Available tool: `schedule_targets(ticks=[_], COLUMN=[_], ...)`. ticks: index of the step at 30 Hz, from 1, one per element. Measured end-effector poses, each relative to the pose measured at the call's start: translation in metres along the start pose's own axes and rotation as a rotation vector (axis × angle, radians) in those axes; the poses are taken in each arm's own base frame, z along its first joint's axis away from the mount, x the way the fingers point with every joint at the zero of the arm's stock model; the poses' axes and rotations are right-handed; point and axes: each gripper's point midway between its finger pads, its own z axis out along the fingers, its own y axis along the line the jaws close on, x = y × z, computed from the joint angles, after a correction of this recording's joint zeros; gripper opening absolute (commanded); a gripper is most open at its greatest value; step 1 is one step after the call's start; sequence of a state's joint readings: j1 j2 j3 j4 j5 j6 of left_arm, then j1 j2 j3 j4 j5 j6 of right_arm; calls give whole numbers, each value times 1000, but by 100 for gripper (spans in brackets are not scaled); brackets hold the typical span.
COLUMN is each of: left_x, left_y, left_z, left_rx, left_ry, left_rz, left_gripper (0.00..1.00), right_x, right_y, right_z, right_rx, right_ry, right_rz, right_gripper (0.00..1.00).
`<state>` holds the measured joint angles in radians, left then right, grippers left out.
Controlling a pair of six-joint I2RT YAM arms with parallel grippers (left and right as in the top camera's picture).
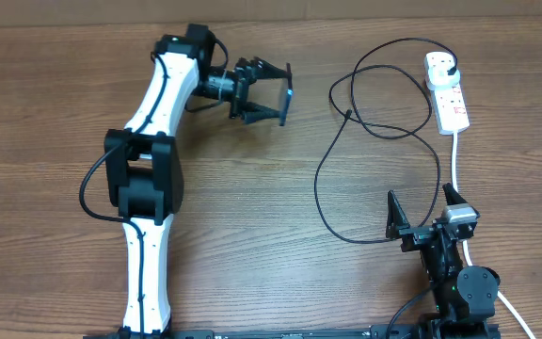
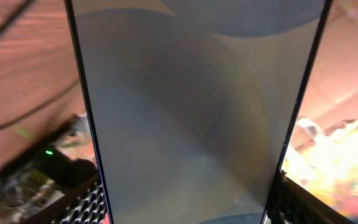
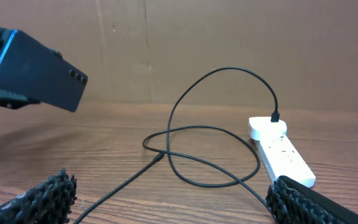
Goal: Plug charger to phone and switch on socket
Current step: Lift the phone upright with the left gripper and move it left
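Note:
My left gripper (image 1: 273,92) holds the phone (image 1: 287,94) on edge above the table at the back. The phone's screen fills the left wrist view (image 2: 197,112). Its dark back shows raised at the left of the right wrist view (image 3: 39,78). The black charger cable (image 1: 320,179) lies in loops on the table. Its plug (image 1: 452,68) sits in the white socket strip (image 1: 448,99), and its connector tip (image 1: 348,115) lies free on the wood, also seen in the right wrist view (image 3: 159,157). My right gripper (image 1: 424,212) is open and empty at the front right, over the cable's near loop.
The strip's thick white cord (image 1: 456,160) runs toward the front past my right gripper. A brown cardboard wall (image 3: 197,43) stands behind the table. The strip (image 3: 284,155) lies just ahead of my right finger.

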<state>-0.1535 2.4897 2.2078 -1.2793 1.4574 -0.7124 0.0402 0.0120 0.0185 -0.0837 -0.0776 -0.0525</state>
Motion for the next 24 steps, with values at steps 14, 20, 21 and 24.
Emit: schedule_targets(ticks=[14,20,21,24], left_x=[-1,-2,-1,1], left_y=[-9,-7,-6,-5], left_z=[-43,-68,-71,-75], left_rx=[103,138,142,147], left_ry=[-18,-49,-52,-56], left_rz=[-134,-189,-195,-197], left_gripper=[71,70,71,70], right_x=[0,0,0,0], right_y=[0,0,0,0], right_z=[0,0,0,0], right_rx=[0,0,0,0], right_ry=[0,0,0,0], right_rz=[0,0,0,0], right_gripper=[100,100,100,100])
